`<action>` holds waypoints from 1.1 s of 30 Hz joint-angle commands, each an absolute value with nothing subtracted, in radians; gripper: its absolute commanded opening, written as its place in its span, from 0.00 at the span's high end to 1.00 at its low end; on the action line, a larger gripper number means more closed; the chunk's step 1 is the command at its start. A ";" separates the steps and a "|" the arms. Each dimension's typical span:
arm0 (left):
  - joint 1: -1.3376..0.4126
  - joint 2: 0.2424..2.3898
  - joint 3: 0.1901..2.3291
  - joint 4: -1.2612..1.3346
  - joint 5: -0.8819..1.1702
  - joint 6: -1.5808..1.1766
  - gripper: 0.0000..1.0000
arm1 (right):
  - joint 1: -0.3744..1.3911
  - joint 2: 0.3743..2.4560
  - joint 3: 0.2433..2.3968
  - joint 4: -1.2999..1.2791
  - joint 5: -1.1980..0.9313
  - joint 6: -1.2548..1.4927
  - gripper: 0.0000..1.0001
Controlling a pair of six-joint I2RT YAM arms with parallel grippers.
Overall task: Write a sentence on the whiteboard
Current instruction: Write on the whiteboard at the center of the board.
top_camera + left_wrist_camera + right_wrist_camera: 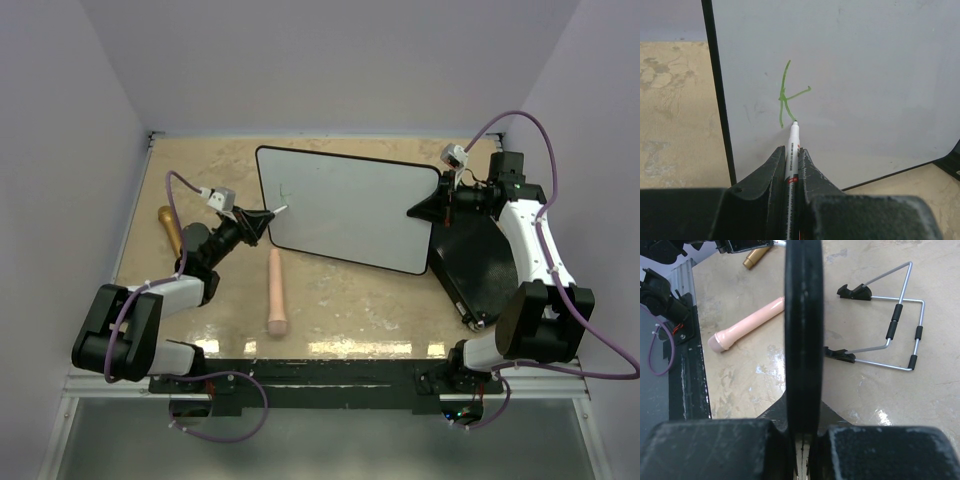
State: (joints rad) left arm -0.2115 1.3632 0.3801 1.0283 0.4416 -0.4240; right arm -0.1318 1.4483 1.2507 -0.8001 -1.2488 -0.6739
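The whiteboard (345,205) lies tilted across the middle of the table, its glossy white face (865,75) filling the left wrist view. Of the sentence, one green k-shaped letter (787,95) shows near the board's left rim. My left gripper (262,222) (790,150) is shut on a white marker (792,140), whose tip rests at the foot of that letter. My right gripper (425,210) (804,425) is shut on the board's right edge, which appears as a black vertical bar (803,330) in the right wrist view.
A pink cylinder (275,290) (747,322) lies in front of the board. A gold-brown cylinder (170,228) sits at the left. A black flat case (480,260) lies under the right arm. A wire stand with black tips (895,335) rests beneath the board.
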 commanded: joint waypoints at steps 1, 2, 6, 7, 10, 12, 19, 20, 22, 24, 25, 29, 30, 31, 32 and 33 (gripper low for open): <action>-0.215 1.361 0.410 1.043 0.459 -0.407 1.00 | -0.123 1.445 1.252 -0.808 -1.215 -0.710 1.00; -0.215 1.359 0.408 1.043 0.462 -0.408 1.00 | -0.123 1.445 1.250 -0.808 -1.216 -0.710 1.00; -0.215 1.344 0.408 1.043 0.468 -0.414 1.00 | -0.124 1.445 1.250 -0.810 -1.220 -0.709 1.00; -0.215 1.336 0.407 1.042 0.471 -0.416 1.00 | -0.123 1.445 1.250 -0.810 -1.220 -0.710 1.00; -0.215 1.301 0.393 1.032 0.474 -0.417 1.00 | -0.123 1.445 1.250 -0.810 -1.220 -0.710 1.00; -0.215 1.273 0.385 1.025 0.479 -0.420 1.00 | -0.123 1.443 1.249 -0.810 -1.220 -0.709 1.00; -0.215 1.210 0.362 1.003 0.483 -0.430 1.00 | -0.124 1.443 1.249 -0.808 -1.218 -0.710 1.00; -0.213 1.198 0.362 1.000 0.483 -0.431 1.00 | -0.123 1.440 1.250 -0.810 -1.218 -0.710 1.00; -0.215 1.187 0.359 0.996 0.483 -0.431 1.00 | -0.124 1.440 1.249 -0.808 -1.218 -0.710 1.00; -0.215 1.175 0.357 0.989 0.482 -0.431 1.00 | -0.124 1.442 1.249 -0.808 -1.218 -0.709 1.00; -0.215 1.172 0.359 0.988 0.482 -0.430 1.00 | -0.123 1.442 1.249 -0.808 -1.218 -0.709 1.00; -0.215 1.169 0.359 1.002 0.474 -0.442 1.00 | -0.123 1.442 1.250 -0.807 -1.218 -0.709 1.00; -0.215 1.170 0.359 1.006 0.474 -0.446 1.00 | -0.123 1.442 1.249 -0.807 -1.218 -0.709 1.00; -0.215 1.172 0.359 1.014 0.474 -0.451 1.00 | -0.123 1.442 1.249 -0.807 -1.218 -0.709 1.00; -0.215 1.175 0.357 1.026 0.469 -0.456 1.00 | -0.123 1.442 1.249 -0.808 -1.218 -0.709 1.00; -0.215 1.175 0.359 1.031 0.469 -0.457 1.00 | -0.123 1.443 1.250 -0.807 -1.218 -0.709 1.00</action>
State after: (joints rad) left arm -0.2119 1.1843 0.3618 0.9627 0.4686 -0.4358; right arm -0.1299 1.4483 1.2507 -0.8009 -1.2499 -0.6781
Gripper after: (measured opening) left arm 0.159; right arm 0.055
